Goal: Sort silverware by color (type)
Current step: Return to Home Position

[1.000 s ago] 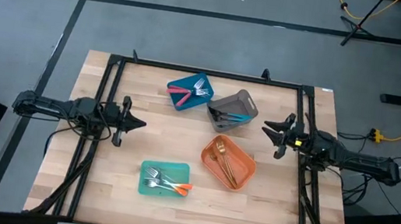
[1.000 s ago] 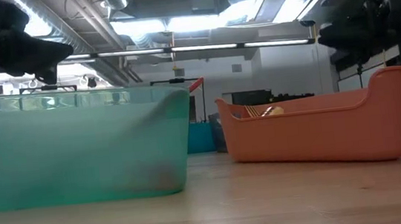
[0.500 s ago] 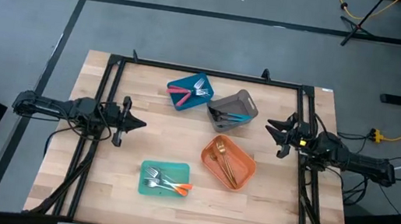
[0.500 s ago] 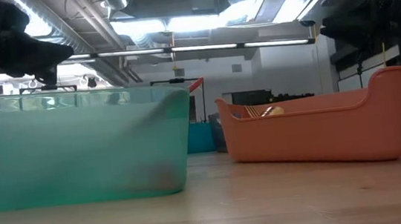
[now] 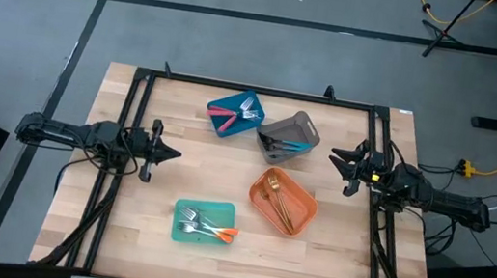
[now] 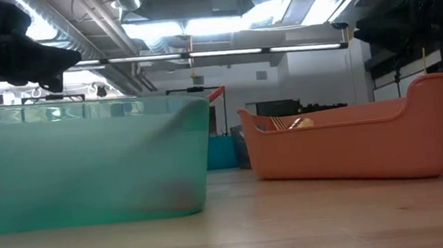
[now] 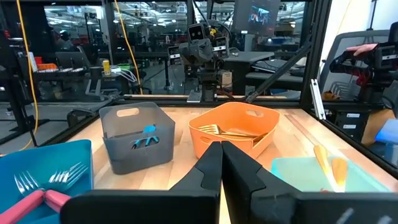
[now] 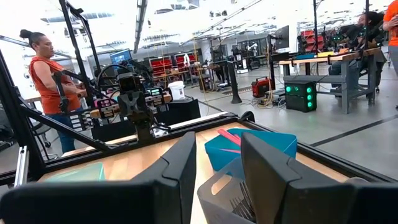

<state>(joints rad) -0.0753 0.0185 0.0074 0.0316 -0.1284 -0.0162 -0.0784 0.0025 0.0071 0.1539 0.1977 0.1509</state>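
The silverware lies sorted in four bins on the wooden table. Pink-handled forks are in the blue bin. Blue-handled pieces are in the grey bin. Gold pieces are in the orange bin. Orange-handled forks are in the teal bin. My left gripper hovers level over the table's left side, shut and empty. My right gripper hovers over the right side, open with nothing between its fingers.
A black frame runs round the table's far, left and right sides. Bare wood lies between the bins and along the near edge. A person stands beyond the table, and workbenches fill the room behind.
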